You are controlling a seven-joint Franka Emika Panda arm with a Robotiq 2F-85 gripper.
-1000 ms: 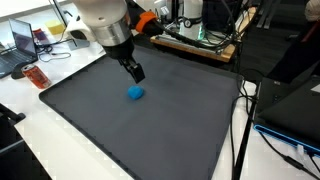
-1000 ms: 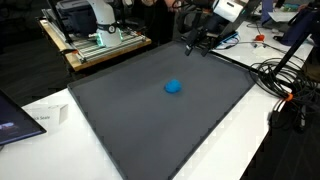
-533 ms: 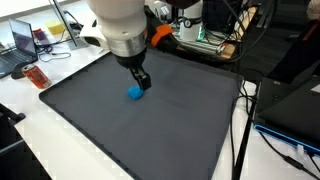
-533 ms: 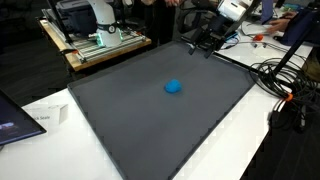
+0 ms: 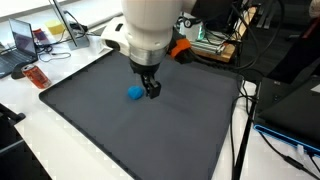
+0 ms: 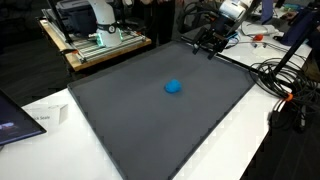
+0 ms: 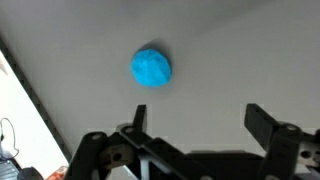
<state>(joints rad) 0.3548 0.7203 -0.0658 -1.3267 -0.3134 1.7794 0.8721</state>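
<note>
- Jaws of my gripper (image 7: 197, 125) spread wide, pinching nothing.
- Small round bright-blue ball (image 7: 151, 68) lies untouched on dark grey mat (image 5: 150, 135), clear of my fingers.

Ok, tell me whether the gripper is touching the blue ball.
Apart. The wrist view shows bare grey mat between the blue ball and the open gripper.

The ball (image 7: 151, 68) is a plain bright blue against the uniform dark grey mat (image 6: 150, 125), the gripper (image 5: 152, 90) is black below a white arm (image 5: 150, 25) bearing an orange part (image 5: 180, 48), and the surrounding table (image 5: 30, 125) is white.
</note>
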